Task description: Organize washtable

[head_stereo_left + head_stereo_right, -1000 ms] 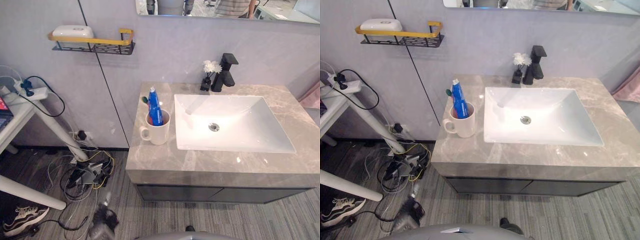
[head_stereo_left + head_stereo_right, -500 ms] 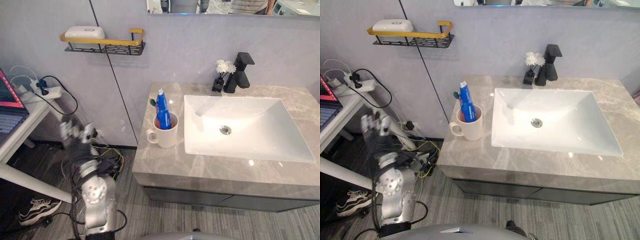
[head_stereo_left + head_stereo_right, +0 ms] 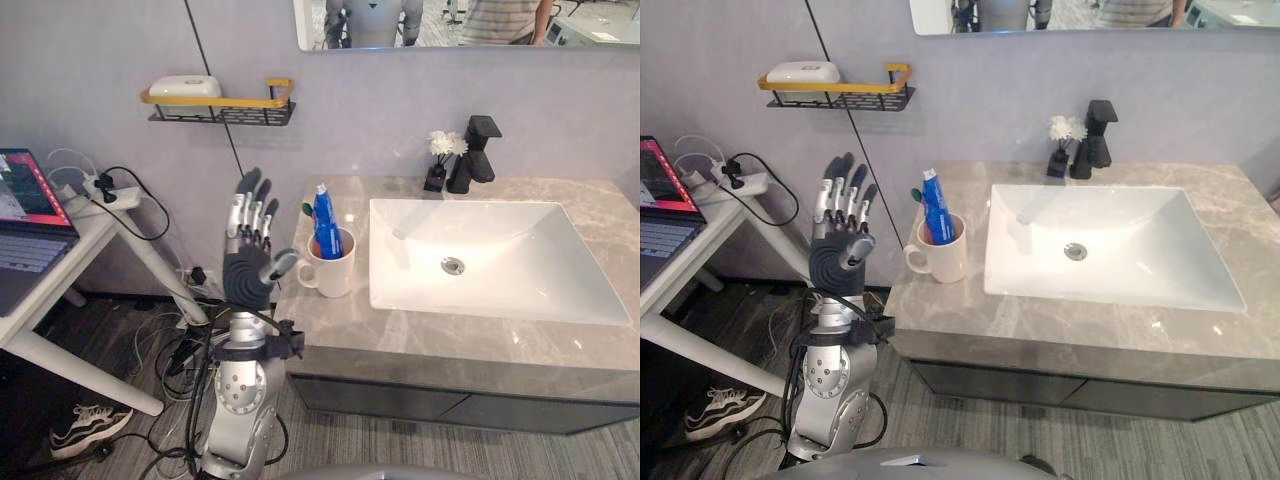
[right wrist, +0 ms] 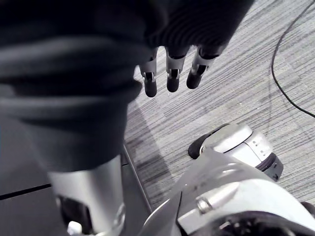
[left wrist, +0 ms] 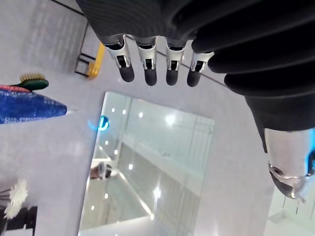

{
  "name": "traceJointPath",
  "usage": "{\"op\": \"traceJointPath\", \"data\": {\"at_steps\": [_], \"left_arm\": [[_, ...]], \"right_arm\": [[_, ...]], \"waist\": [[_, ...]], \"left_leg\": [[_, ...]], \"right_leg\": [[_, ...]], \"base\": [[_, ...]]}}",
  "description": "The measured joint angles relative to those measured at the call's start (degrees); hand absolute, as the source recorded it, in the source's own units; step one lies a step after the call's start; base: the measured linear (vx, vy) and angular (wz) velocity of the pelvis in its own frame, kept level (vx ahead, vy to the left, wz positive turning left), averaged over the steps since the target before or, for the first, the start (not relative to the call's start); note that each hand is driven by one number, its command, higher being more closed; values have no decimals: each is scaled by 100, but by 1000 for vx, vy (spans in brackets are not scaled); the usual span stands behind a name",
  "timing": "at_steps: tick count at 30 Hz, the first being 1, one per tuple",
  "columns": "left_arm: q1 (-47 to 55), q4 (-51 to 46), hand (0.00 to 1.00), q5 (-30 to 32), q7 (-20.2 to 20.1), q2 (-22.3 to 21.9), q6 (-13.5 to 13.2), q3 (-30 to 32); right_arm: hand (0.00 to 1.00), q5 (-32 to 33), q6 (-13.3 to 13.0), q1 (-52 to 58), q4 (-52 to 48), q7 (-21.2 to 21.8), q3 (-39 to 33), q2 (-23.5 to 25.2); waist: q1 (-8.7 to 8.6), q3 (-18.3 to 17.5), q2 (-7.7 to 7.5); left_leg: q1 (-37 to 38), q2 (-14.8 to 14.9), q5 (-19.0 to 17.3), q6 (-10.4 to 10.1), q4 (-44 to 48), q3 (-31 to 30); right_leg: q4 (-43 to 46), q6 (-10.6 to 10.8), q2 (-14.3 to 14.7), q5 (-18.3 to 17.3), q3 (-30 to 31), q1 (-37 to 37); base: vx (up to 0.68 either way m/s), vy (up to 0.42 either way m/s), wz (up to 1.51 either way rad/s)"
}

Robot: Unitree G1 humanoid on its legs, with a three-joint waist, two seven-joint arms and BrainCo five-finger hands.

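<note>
Left hand: you see it upright just beside the left edge of the desk, fingers straight and pointing up, thumb out toward the mug. It holds nothing.
Right hand: the fingers hang relaxed above the carpet floor, with nothing in them.
Mug: white, it stands on the desk near the left edge, between the left hand and the sink, not touched.
Toothpaste: the blue tube stands in the mug.
Toothbrush: you find its green head beside the tube, in the same mug.
Sink: white, set in the desk to the right of the mug.
Faucet: black, behind the sink, with a small vase of white flowers just beside it.
Shelf: on the wall above the left hand, carrying a white box.
</note>
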Motion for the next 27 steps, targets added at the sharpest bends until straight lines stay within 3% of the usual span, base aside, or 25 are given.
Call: {"op": "traceJointPath", "data": {"at_steps": [1,2,10,16,27], "left_arm": [[-4,0,0,-70,-74,47,0,-111],[-8,0,100,-85,-94,63,0,-163],[-32,2,100,-143,-395,295,4,-520],[-31,206,100,-292,-622,766,17,-615],[198,933,100,-349,-837,960,142,-607]], "right_arm": [[0,0,0,0,9,2,1,1],[0,0,0,-1,9,2,1,1],[0,53,0,6,47,52,-16,6],[0,57,0,0,56,59,-29,10],[0,284,-2,-25,60,69,-26,77]], "waist": [[0,-15,-25],[0,-20,-35],[-5,-52,-89],[-18,-64,-117],[-26,-69,-216]], "left_leg": [[0,-1,0,0,1,-16],[0,-2,0,0,2,-22],[3,-1,6,2,12,-119],[87,6,139,-16,-142,-221],[107,5,185,-17,-211,-281]], "right_leg": [[0,0,-2,-1,-9,6],[0,0,-3,-1,-13,10],[109,-3,-10,-67,-119,29],[85,-23,-4,-82,-301,103],[7,-24,-6,-81,-399,122]], "base": [[8,0,4],[1,3,3],[-9,-2,6],[-19,-6,11],[5,-5,3]]}}
